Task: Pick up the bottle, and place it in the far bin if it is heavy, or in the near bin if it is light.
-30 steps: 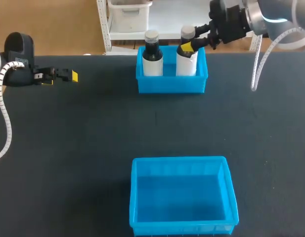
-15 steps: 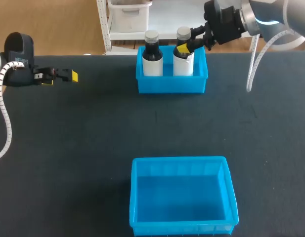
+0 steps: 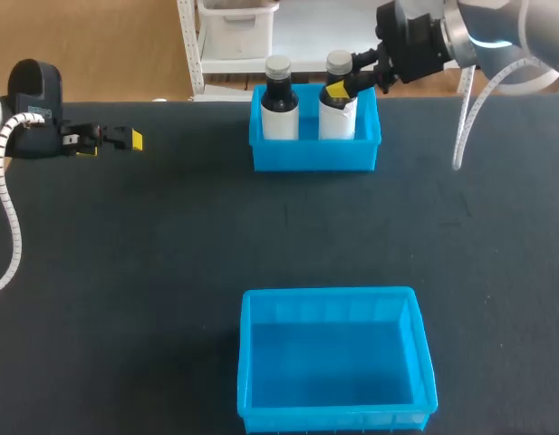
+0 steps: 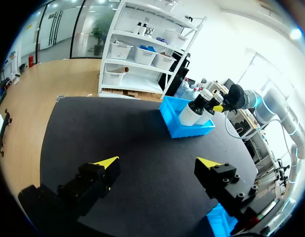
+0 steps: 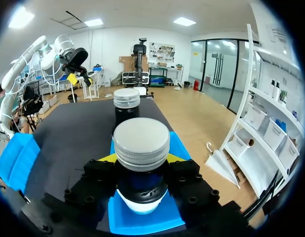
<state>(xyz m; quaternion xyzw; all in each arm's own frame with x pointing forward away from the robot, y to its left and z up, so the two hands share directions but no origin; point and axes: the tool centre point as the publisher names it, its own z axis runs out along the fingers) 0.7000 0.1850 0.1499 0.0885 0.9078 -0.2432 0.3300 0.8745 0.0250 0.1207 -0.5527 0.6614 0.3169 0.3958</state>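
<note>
Two dark bottles with white labels and grey caps stand in the far blue bin. My right gripper is shut on the right bottle just below its cap; whether it rests on the bin floor is hidden. In the right wrist view this bottle sits between the fingers of my right gripper, with the other bottle just ahead. That left bottle stands free. My left gripper is open and empty, far to the left over the table.
The near blue bin sits empty at the table's front middle. Black table surface stretches between the two bins and under the left arm.
My right gripper has shifted the held bottle slightly left inside the far bin, and the bottle now stands straighter. The left arm has not moved.
</note>
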